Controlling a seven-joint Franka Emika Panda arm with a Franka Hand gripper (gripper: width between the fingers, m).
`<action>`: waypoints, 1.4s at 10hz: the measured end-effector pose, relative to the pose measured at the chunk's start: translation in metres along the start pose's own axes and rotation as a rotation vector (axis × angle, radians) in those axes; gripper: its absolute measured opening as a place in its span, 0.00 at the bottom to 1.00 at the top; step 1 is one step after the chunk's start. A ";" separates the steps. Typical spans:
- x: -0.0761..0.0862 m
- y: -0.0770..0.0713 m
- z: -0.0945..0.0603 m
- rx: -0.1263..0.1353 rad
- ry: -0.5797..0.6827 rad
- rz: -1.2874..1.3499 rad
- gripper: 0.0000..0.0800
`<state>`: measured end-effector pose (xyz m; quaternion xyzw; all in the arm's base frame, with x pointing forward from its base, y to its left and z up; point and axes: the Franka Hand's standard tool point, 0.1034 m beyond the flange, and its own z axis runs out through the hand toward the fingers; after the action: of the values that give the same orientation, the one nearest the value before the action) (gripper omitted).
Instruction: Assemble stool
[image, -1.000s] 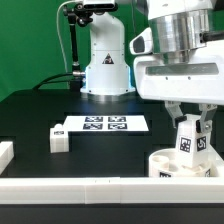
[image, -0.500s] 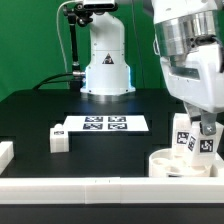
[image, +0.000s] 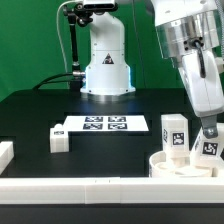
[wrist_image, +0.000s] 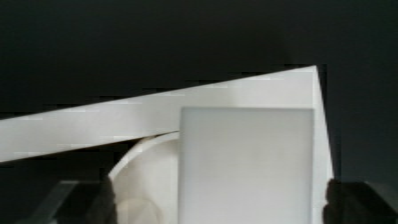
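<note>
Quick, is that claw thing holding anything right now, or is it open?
Gripper: open; its jaws stand apart on either side of a stool leg, not clamped on it.

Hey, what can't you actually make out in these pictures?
- Seat: exterior view, the front rail hides its base.
- Leg by the gripper: exterior view, partly covered by it; contact unclear.
- Other leg: exterior view, its foot is hidden behind the seat's rim.
- Fingertips: wrist view, cut off by the picture's edge, blurred.
- Loose leg: exterior view, tag too small to read.
</note>
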<state>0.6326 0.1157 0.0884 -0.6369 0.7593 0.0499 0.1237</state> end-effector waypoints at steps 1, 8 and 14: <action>-0.002 0.000 -0.005 -0.013 -0.003 -0.090 0.79; -0.013 0.003 -0.013 -0.041 0.025 -0.667 0.81; -0.016 0.004 -0.013 -0.062 0.033 -1.230 0.81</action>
<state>0.6293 0.1289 0.1043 -0.9622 0.2529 -0.0183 0.0996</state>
